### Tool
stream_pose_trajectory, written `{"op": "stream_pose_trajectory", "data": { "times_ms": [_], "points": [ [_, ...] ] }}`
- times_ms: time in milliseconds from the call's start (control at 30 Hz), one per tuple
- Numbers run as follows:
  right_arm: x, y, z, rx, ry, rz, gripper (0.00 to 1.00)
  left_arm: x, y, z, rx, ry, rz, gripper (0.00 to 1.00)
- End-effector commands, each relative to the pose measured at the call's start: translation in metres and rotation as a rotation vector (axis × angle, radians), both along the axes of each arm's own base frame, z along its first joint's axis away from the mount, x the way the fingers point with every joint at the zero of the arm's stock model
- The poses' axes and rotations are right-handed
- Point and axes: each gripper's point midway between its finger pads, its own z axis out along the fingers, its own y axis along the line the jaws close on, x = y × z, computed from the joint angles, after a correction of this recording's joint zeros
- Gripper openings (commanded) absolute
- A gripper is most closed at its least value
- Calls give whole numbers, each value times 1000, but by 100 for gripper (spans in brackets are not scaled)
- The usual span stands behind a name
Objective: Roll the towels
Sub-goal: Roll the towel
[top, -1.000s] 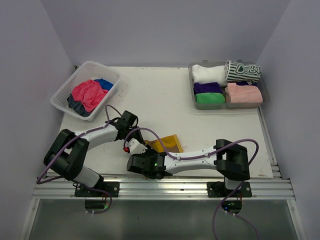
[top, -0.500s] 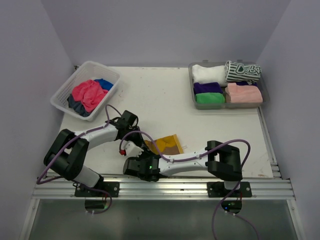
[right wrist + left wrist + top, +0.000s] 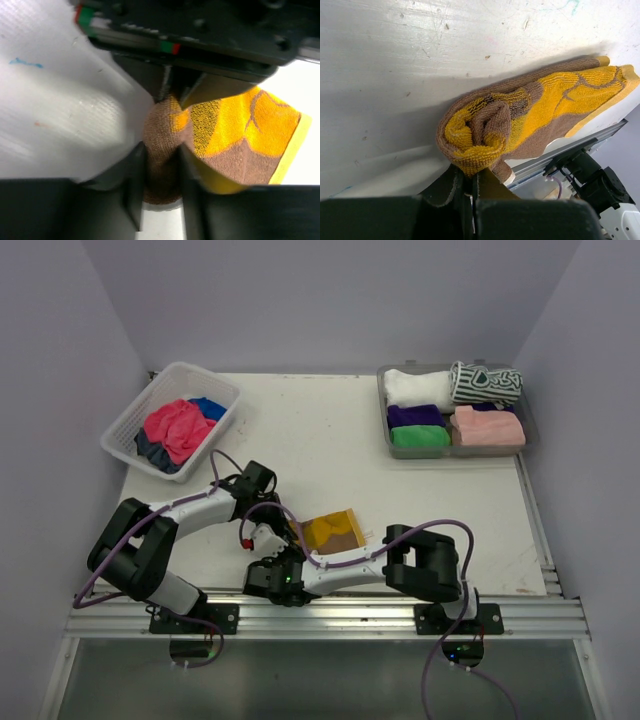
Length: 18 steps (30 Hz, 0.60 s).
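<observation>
The towel (image 3: 335, 530) is found by the table's (image 3: 330, 430) near edge, partly rolled, its rolled end pinched in the left gripper (image 3: 470, 176). The right gripper (image 3: 160, 172) has been brought leftward and narrowed onto the same roll. With 2 grips, rolling can likely be continued.

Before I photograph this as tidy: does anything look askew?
The striped towel sits askew, bulging over the tray's far right corner instead of lying flush. The yellow towel is only half rolled.
</observation>
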Motion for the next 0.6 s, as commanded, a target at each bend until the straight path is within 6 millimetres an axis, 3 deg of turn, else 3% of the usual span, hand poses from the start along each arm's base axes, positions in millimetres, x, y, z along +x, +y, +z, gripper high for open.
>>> {"op": "stream_pose_trajectory", "data": {
  "times_ms": [0, 67, 133, 267, 333, 367, 400, 467, 533, 567],
  "points": [
    [1, -5, -4, 64, -15, -113, 27, 7, -3, 15, -10, -32, 18, 0],
    [2, -8, -4, 91, -11, -140, 8, 6, -3, 17, -15, -33, 23, 0],
    [4, -10, -2, 115, -10, -163, 0, 8, -3, 21, -26, -45, 30, 7],
    [4, -16, -2, 211, 27, -185, 0, 16, -2, 32, -60, -76, 48, 26],
    [3, -8, 8, 318, 66, -177, 0, 22, 1, 41, -86, -99, 59, 41],
    [0, -17, -1, 321, 96, -176, 0, 25, 3, 44, -91, -109, 65, 47],
    [-1, -16, 8, 391, 139, -185, 0, 29, 6, 49, -98, -124, 78, 54],
    [-4, -21, 3, 465, 186, -179, 0, 34, 9, 56, -106, -144, 85, 60],
    [-5, -23, 14, 566, 240, -201, 0, 40, 13, 63, -103, -167, 96, 61],
    [-5, -29, 9, 589, 260, -208, 0, 42, 13, 66, -104, -176, 98, 62]
  ]
}}
